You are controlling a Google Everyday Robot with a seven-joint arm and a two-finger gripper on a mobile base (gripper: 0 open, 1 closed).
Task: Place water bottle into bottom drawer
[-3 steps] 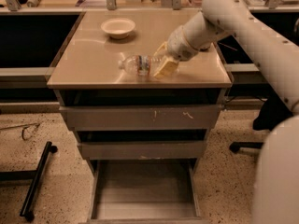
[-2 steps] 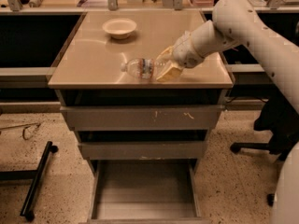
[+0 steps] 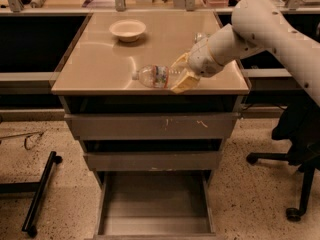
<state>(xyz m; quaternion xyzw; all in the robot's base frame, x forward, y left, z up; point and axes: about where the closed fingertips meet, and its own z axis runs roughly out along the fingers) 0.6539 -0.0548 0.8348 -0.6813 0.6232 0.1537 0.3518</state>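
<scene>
The water bottle [image 3: 154, 76] lies on its side on the tan counter [image 3: 100, 59], near the front edge, with its cap pointing left. My gripper [image 3: 182, 74] is at the bottle's base end, with one yellowish finger [image 3: 184, 82] in front of it and the other behind, closed against it. The bottle still rests on the counter. The bottom drawer [image 3: 155, 204] is pulled open below, and its grey floor is bare. My white arm reaches in from the upper right.
A pale bowl [image 3: 127, 30] sits at the back left of the counter. The two upper drawers [image 3: 150, 126] are closed. A small clear object [image 3: 200, 36] shows behind my arm. An office chair [image 3: 300, 144] stands at the right and a black stand leg [image 3: 40, 194] at the left.
The view has not shifted, and the cabinet sits in the same place. The gripper stays at the bottle's base, and the bottle now lies more level, still on the counter.
</scene>
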